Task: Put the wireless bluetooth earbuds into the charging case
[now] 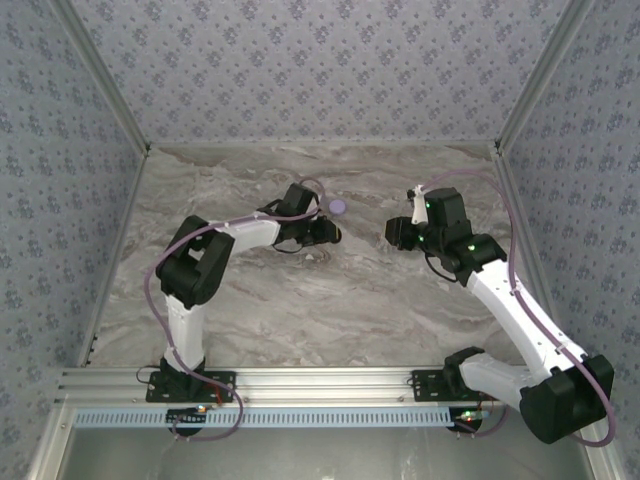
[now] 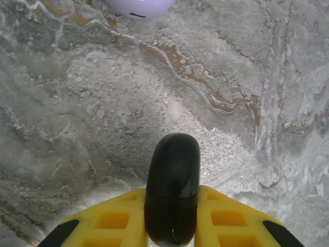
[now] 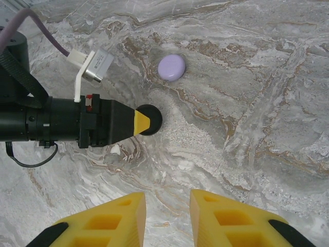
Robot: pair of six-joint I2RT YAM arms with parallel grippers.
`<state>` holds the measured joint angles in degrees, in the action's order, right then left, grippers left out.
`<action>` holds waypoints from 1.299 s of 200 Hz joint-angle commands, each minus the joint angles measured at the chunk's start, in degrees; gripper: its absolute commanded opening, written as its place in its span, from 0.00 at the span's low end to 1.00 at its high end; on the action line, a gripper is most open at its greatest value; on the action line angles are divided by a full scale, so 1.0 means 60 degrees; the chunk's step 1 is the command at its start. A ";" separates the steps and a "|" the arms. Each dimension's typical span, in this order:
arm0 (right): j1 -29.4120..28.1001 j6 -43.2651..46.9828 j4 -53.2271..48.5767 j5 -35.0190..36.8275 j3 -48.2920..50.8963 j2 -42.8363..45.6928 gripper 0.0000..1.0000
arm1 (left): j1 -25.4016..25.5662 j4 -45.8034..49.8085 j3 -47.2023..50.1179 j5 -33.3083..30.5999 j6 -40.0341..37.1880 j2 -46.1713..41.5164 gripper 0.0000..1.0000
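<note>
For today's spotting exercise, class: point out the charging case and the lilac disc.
charging case (image 2: pixel 172 172): left wrist view, on its glossy rounded side.
lilac disc (image 3: pixel 171 67): right wrist view, centre of its top face.

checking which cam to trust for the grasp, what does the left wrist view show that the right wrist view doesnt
Left wrist: the charging case close up, clamped between the yellow fingers of the left gripper. Right wrist: the lilac disc whole, lying apart from the case, and the right gripper open with nothing between its fingers. Both: the held case, the disc, the marble table.
</note>
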<state>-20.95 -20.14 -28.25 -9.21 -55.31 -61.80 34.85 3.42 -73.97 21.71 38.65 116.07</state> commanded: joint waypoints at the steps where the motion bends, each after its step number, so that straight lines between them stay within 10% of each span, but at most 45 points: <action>1: 0.0066 -0.0078 -0.0177 -0.0073 0.0078 0.0130 0.30 | -0.0064 0.0137 -0.0371 0.0251 0.0127 0.0270 0.22; 142: 0.0128 0.0082 -0.0322 0.0080 0.0192 0.0119 0.40 | -0.0118 0.1142 -0.0353 -0.0778 -0.0877 -0.0094 0.69; 260: 0.0319 0.1058 0.0158 0.3688 0.0929 0.0312 0.57 | -0.0313 0.3047 0.1368 -0.4536 -0.3219 -0.4124 0.74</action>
<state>-19.73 -16.16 -28.84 2.94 -50.68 -60.99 33.74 17.87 -68.51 2.33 23.49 96.27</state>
